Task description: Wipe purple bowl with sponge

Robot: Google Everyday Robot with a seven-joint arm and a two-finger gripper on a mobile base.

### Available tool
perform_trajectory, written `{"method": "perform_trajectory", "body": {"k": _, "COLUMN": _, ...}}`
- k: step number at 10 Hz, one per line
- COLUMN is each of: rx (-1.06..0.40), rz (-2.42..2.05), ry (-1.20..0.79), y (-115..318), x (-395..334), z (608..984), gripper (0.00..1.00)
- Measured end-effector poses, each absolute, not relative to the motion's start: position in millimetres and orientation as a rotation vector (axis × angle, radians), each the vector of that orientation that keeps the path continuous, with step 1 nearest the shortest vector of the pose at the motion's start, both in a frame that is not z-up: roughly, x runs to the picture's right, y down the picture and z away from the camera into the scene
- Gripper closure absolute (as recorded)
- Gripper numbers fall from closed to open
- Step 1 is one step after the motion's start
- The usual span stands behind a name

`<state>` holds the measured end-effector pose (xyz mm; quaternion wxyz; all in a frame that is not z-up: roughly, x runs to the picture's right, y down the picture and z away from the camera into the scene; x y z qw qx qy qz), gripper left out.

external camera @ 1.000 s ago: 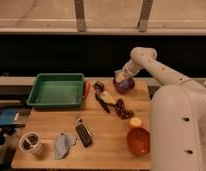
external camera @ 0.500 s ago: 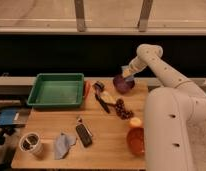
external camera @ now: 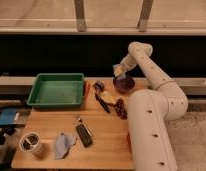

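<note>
The purple bowl (external camera: 124, 84) stands at the far right edge of the wooden table (external camera: 56, 122). My gripper (external camera: 119, 73) hangs just above the bowl's left rim, at the end of the white arm that reaches over from the right. It is shut on a pale yellow sponge (external camera: 117, 70), which sits at the bowl's upper left edge. Whether the sponge touches the bowl's inside is hidden by the gripper.
A green tray (external camera: 56, 90) stands at the back left. Dark utensils (external camera: 101, 97) and a dark red cluster (external camera: 120, 107) lie mid-table. A black device (external camera: 84, 135), a blue cloth (external camera: 63, 144) and a clear cup (external camera: 30, 143) sit near the front. The white arm (external camera: 148, 130) covers the table's right side.
The arm's lower links have swung left over the table's right side, hiding the orange and the red bowl. The gripper stays at the purple bowl, shifted slightly left.
</note>
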<state>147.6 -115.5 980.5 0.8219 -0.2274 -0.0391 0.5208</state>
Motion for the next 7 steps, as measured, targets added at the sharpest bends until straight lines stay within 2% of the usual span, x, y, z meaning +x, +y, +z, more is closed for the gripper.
{"method": "perform_trajectory", "body": {"k": 3, "rx": -0.51, "rz": 1.074, "ry": -0.091, "y": -91, "x": 127, "z": 958, "gripper": 0.91}}
{"method": "perform_trajectory", "body": {"k": 7, "rx": -0.496, "rz": 1.113, "ry": -0.058, "y": -73, "x": 163, "z": 936, "gripper": 0.91}}
